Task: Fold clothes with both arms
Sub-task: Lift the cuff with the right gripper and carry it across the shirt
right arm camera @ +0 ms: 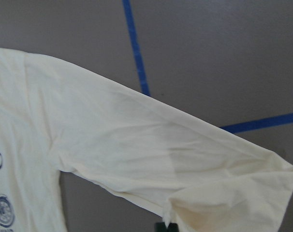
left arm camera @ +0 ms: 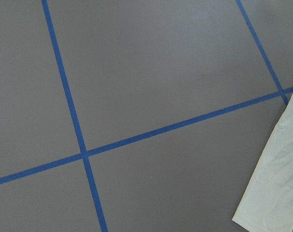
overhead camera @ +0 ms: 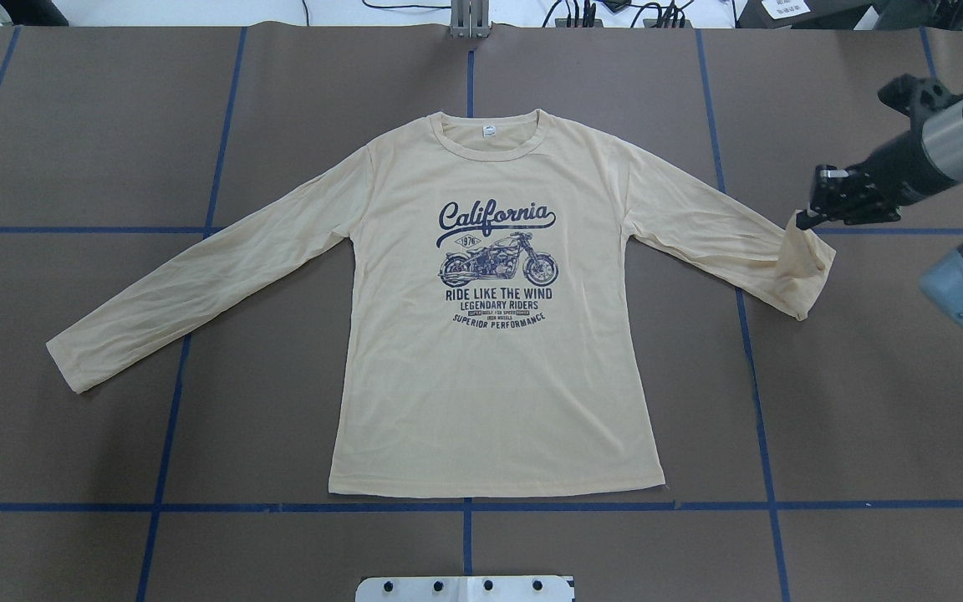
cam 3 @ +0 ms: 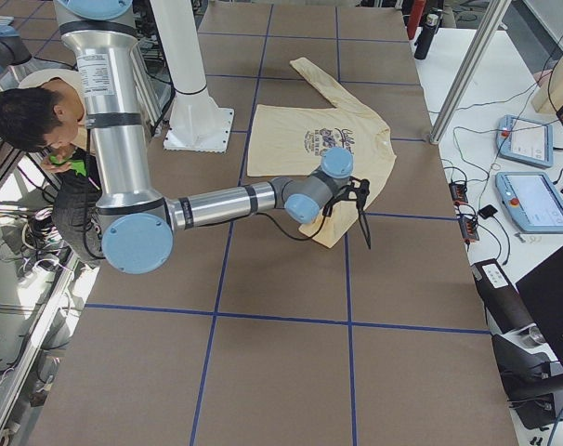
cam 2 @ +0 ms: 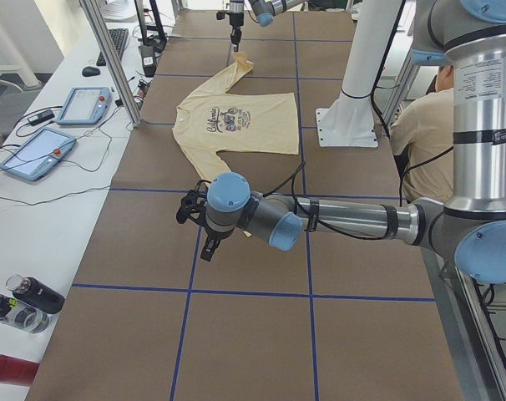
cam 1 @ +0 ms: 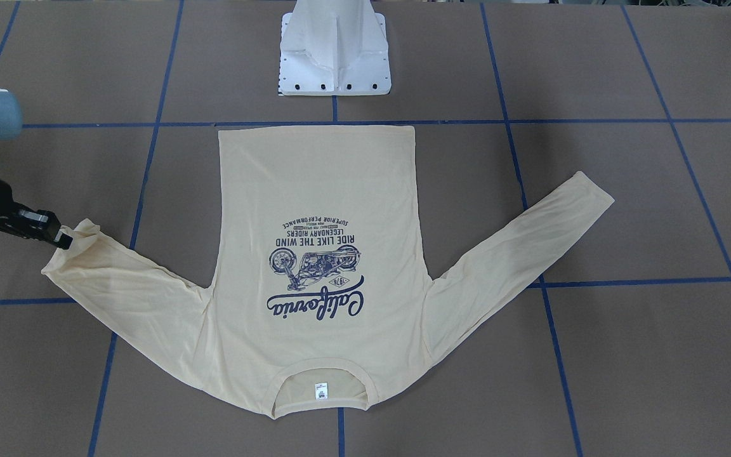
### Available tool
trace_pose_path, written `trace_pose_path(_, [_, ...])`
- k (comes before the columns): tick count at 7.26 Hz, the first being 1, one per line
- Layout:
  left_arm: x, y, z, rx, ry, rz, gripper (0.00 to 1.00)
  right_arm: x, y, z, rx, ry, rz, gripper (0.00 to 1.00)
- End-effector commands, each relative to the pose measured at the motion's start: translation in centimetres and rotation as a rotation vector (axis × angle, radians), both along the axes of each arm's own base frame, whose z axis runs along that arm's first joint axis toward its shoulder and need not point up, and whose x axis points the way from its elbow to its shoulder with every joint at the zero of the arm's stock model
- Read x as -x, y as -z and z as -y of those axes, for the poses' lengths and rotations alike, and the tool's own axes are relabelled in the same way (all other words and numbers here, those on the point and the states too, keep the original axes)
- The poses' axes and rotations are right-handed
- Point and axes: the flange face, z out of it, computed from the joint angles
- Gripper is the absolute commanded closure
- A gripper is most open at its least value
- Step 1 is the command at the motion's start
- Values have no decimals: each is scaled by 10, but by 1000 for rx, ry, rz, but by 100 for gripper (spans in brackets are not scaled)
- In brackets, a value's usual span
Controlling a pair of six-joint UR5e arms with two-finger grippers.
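Right pincer (overhead camera: 807,219) nipped shut on a sleeve cuff of the T-shirt (overhead camera: 490,376), with the cuff raised off the table (overhead camera: 866,401).

I see the T-shirt lying flat and print-up in the middle of the table, collar away from the white pedestal (cam 1: 335,57), hem toward it, sleeves angled outward. The sleeve on the robot's right has its end lifted and curled back under the tips; the other sleeve lies flat. The left pincer (cam 2: 208,247) hangs over bare table near that flat cuff — it is spread wide. The brown surface is gridded with blue tape lines (overhead camera: 615,506).
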Motion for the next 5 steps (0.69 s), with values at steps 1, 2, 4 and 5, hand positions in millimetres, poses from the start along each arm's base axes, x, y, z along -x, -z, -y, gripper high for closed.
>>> trace_pose_path(1, [0,0,0,-1,0,0,0,64,98,33,5,-108,-29,100])
trace_pose_path(2, [0,-1,0,-4,-1,4,0,95,130,40,4,-161,-31,100])
trace_pose_path(4, [0,-6,0,6,0,4,0,122,197,76,-42,-165,11,100])
trace_pose_path(5, [-1,-6,0,8,-3,3,0,132,227,89,-54,-167,29,100])
